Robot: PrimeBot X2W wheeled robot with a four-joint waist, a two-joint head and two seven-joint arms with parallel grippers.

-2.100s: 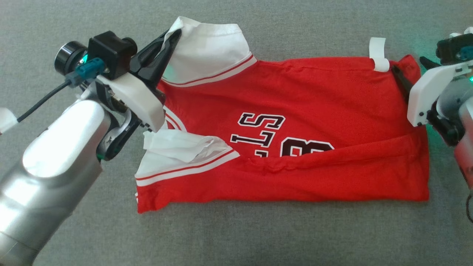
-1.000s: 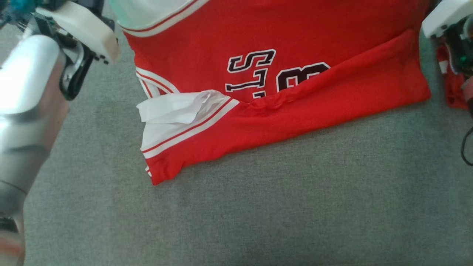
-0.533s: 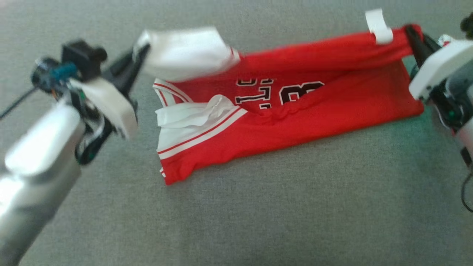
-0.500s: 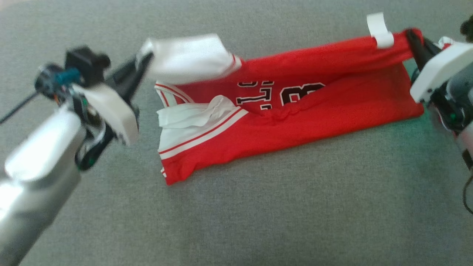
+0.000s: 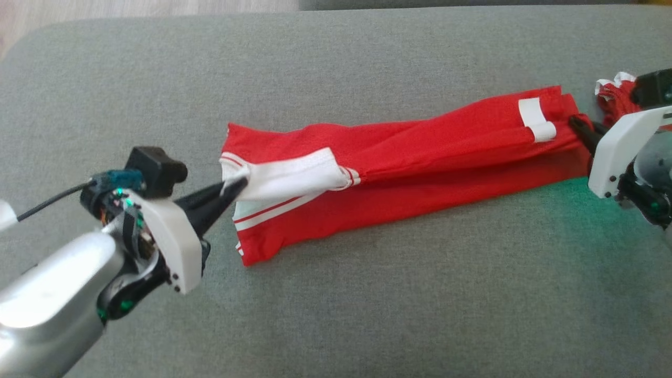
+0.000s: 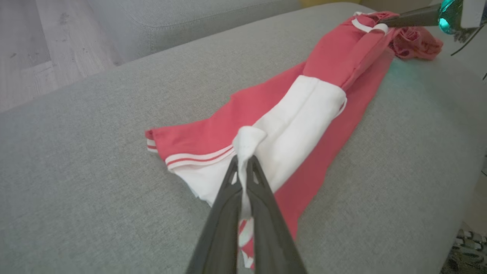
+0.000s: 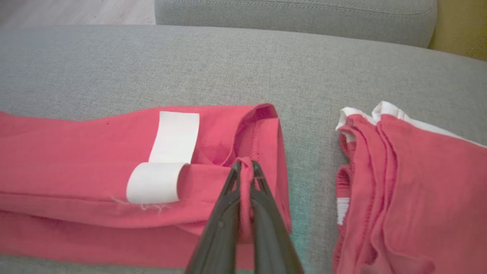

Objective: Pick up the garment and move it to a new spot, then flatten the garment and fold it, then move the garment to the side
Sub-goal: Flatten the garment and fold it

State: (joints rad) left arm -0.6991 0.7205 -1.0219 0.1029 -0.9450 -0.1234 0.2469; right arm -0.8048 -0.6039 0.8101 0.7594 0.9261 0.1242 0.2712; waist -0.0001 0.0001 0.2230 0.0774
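The grey sofa cushion (image 5: 367, 315) took up most of the head view. The garment (image 5: 420, 157), a red jersey doubled over into a long narrow band, lay across its middle. Its long axis ran from about eight o'clock to two o'clock in that view, with the sleeve end low at the left and the hem end higher at the right. A second red garment (image 7: 418, 182) sat bunched at three o'clock from the hem end in the right wrist view, parted from it by a strip of bare cushion.

The left gripper (image 5: 236, 185) sat at eight o'clock, fingers pointing toward two. Its jaws were pinched tight on a tuft of the white sleeve (image 5: 294, 176), and the band ran off from it toward two o'clock. The right gripper (image 5: 575, 125) sat at three o'clock, fingers pointing toward ten. Its jaws were likewise closed, on a fold of red cloth at the hem corner just past the white label (image 5: 531, 113), and the band ran off from it toward eight.

Each arm therefore held its own end, with the band lying along the line between the two grippers. By that, the lengthwise fold looked laid. A crosswise fold would mean carrying one end along that axis to the other, and neither arm was nearer the middle.
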